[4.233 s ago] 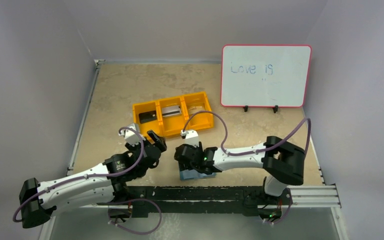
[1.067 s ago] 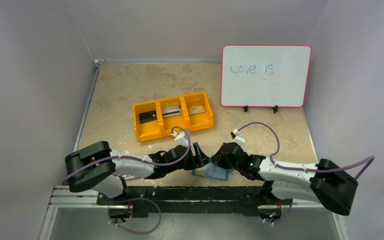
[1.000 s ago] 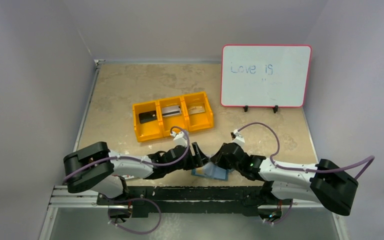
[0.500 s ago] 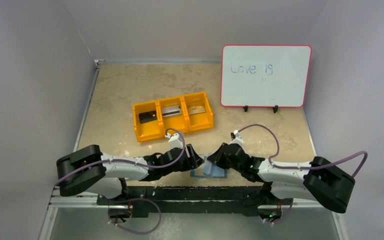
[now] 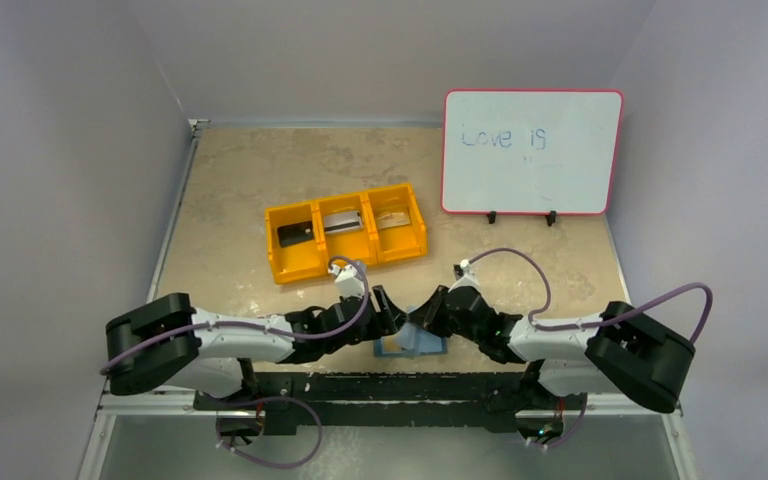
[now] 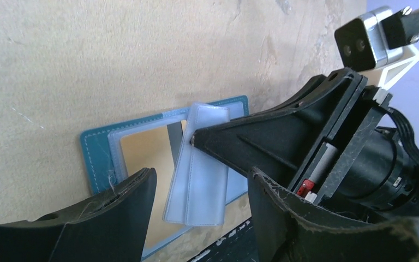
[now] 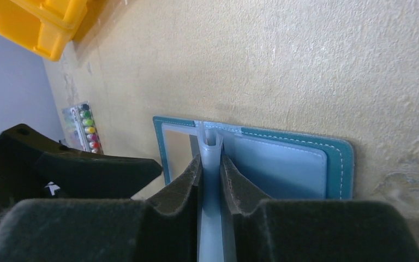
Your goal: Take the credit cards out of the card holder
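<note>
The teal-blue card holder [image 5: 407, 345] lies open on the table near the front edge, between both grippers. My right gripper [image 7: 211, 161] is shut on its pale blue inner flap [image 6: 199, 174] and holds that flap up on edge. A tan/gold card [image 6: 142, 155] shows in the holder's left window pocket. My left gripper [image 6: 201, 176] is open, low over the holder, its fingers either side of the raised flap and touching nothing. A black card [image 5: 295, 234], a silver card [image 5: 340, 222] and a tan card [image 5: 392, 219] lie in the orange bin.
The orange three-compartment bin [image 5: 310, 268] stands behind the grippers. A whiteboard [image 5: 530, 152] stands at the back right. A pack of coloured markers [image 7: 84, 128] lies left of the holder. The black rail [image 5: 390, 385] runs along the table's front edge.
Both grippers and the holder have shifted slightly left. The right gripper keeps its pinch on the inner flap and the left gripper stays open. Four seconds ago the left gripper was farther left.
</note>
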Action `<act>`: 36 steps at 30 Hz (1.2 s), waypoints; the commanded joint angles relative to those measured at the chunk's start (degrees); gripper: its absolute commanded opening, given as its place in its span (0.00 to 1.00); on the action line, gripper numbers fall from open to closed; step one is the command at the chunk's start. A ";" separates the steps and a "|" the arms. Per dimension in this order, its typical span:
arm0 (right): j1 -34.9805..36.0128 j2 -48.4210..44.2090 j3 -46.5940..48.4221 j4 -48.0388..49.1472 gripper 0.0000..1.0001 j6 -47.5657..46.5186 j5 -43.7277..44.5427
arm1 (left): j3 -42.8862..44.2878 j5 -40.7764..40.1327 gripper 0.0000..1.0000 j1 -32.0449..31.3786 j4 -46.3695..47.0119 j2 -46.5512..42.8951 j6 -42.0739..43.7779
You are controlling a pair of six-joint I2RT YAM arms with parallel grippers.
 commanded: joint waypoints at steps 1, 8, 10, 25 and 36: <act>-0.73 1.67 -0.82 6.93 0.17 0.50 -1.67 | -2.33 3.50 0.62 -0.28 10.65 2.59 -1.76; -1.26 1.01 -2.87 9.35 0.18 1.41 -1.87 | -2.10 3.54 0.62 -0.25 8.37 5.41 -3.60; -1.42 1.02 -3.04 9.82 0.21 1.38 -2.37 | -2.03 3.52 0.62 -0.26 8.26 6.24 -3.83; -2.14 -2.63 -3.61 4.83 0.21 1.15 -1.11 | 1.90 10.46 0.61 -1.05 12.70 10.43 0.33; -2.25 -3.56 -3.38 2.81 0.26 2.16 -0.87 | 0.46 11.47 0.61 -1.06 18.10 14.56 -3.53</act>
